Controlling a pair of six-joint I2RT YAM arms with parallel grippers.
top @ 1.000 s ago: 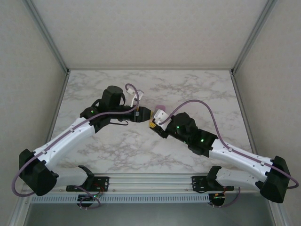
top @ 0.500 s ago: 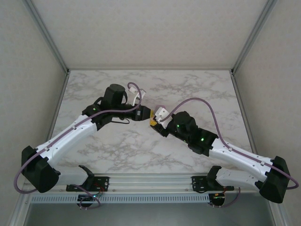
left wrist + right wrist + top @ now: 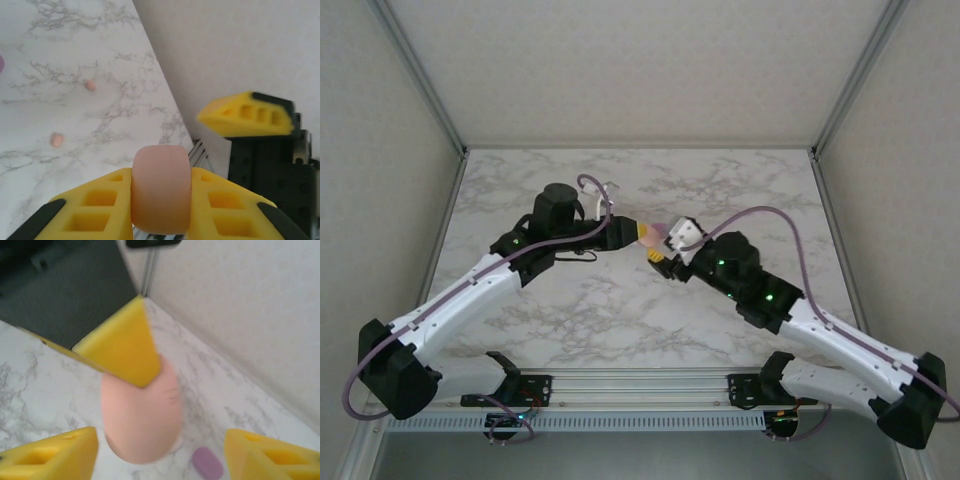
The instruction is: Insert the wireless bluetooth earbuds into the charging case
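My left gripper (image 3: pixel 161 176) is shut on a peach-pink pebble-shaped charging case (image 3: pixel 161 200), held above the table between its yellow fingers. Two tiny peach-pink earbuds (image 3: pixel 90 85) (image 3: pixel 57 140) lie loose on the marble below. In the right wrist view the same case (image 3: pixel 142 420) hangs just ahead of my right gripper (image 3: pixel 160 452), whose jaws stand wide apart on either side without touching it. From above, the two grippers meet at mid-table, the left gripper (image 3: pixel 642 235) holding the case (image 3: pixel 661 230) and the right gripper (image 3: pixel 665 250) close beside it.
A small purple rounded piece (image 3: pixel 207 463) lies on the marble table (image 3: pixel 740 190) beyond the case; I cannot tell whether it is a bud or a case. Grey walls with metal posts (image 3: pixel 420 80) close in the table at the back and sides.
The left gripper closed on the peach-pink case. The right gripper, which was narrow on it, has spread its jaws and shifted slightly right. The right wrist has risen; the left has barely moved.
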